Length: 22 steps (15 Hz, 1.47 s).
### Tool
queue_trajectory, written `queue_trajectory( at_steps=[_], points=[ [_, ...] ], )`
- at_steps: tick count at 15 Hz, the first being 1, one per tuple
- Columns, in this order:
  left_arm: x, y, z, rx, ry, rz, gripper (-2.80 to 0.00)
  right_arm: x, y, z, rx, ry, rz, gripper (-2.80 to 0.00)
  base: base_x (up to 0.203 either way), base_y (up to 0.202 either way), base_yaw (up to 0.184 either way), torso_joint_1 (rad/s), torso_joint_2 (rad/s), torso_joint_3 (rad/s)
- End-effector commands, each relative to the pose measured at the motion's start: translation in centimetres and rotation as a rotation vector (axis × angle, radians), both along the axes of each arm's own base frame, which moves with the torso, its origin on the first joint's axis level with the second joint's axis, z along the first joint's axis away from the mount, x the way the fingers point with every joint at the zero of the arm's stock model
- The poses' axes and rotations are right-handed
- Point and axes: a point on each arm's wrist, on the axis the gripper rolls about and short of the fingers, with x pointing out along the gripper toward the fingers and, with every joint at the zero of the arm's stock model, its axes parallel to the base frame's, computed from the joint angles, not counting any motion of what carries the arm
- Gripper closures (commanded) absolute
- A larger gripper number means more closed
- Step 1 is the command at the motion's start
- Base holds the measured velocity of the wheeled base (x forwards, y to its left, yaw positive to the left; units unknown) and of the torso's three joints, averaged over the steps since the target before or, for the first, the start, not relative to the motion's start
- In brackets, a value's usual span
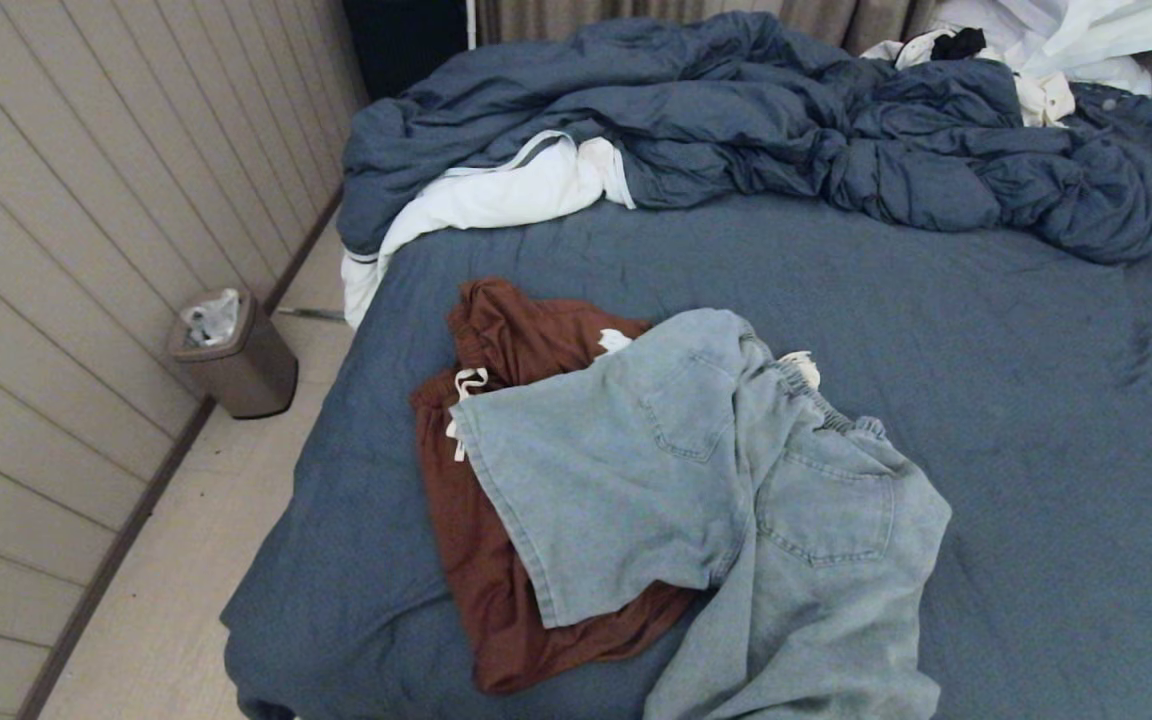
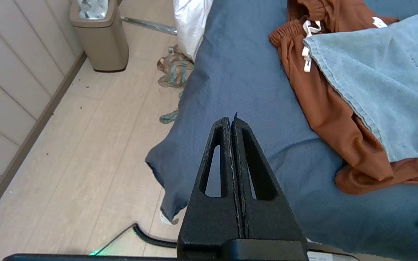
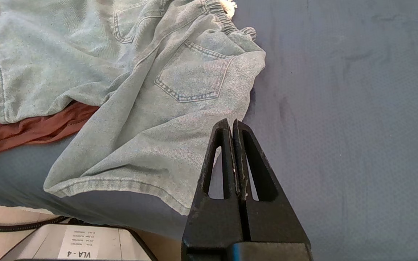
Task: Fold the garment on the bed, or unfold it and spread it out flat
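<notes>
Light-blue denim shorts [image 1: 716, 480] [image 2: 383, 83] [image 3: 129, 90] lie crumpled near the front of the bed [image 1: 1036, 400], partly covering rust-brown shorts [image 1: 496, 350] [image 2: 343, 119] [image 3: 31, 130] with a white drawstring. The puffy blue duvet [image 1: 786, 120] with white lining is bunched at the far side. My left gripper [image 2: 230, 119] is shut and empty, held above the bed's near left corner, apart from the brown shorts. My right gripper [image 3: 229, 122] is shut and empty, hovering over the sheet beside the denim shorts' leg edge. Neither gripper shows in the head view.
A beige trash bin [image 1: 234, 355] [image 2: 100, 36] stands on the floor by the panelled wall, left of the bed. A rag [image 2: 174, 69] lies on the floor beside the bed. White clothes [image 1: 1056, 45] are piled at the far right. The robot base [image 3: 78, 243] sits under the front edge.
</notes>
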Motion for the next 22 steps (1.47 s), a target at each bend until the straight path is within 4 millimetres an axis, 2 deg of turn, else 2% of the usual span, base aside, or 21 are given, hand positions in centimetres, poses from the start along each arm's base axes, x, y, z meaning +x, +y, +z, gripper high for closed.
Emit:
queue_trajectory(
  at_steps=[1,22],
  points=[
    [0.01,0.0,0.01,-0.002,0.0,0.0,0.0,0.0,0.0,0.0,-0.001,0.0,0.002,0.0,0.0,0.0,0.0,0.0,0.0,0.0],
    [0.01,0.0,0.01,-0.001,0.0,0.0,0.0,0.0,0.0,0.0,-0.001,0.0,-0.001,0.0,0.0,0.0,0.0,0.0,0.0,0.0]
  ],
)
